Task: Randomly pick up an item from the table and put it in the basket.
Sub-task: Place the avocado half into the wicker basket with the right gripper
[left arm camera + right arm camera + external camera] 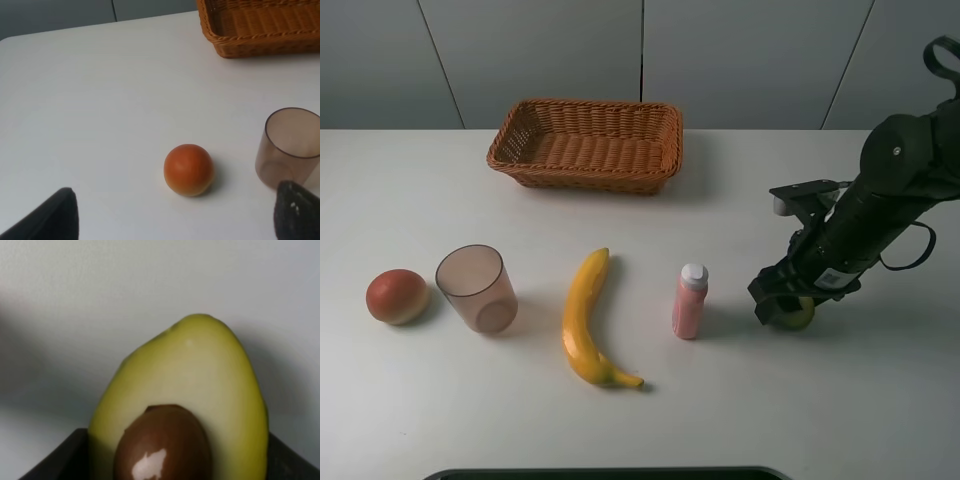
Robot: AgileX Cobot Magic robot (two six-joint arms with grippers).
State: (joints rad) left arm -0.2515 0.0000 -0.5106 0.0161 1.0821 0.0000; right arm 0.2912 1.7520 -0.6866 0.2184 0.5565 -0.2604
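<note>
Yellow-green flesh and a brown pit fill the right wrist view: the avocado half (200, 375) lies cut face up on the table (880, 400), to the right of the pink bottle (689, 302) and well apart from the basket (580, 180). The right gripper (782, 300) is lowered over it, with dark fingers (55, 462) pressed against both flanks. This reads as a grasp on the avocado half, probably taken across the narrow width so the rounded skin sits between the pads. Its underside appears to be on the table, so the lift is judged not yet begun. The left gripper (175, 215) hangs open and holds nothing, near the red-orange fruit (188, 169) and cup (290, 147). The basket looks empty.
</note>
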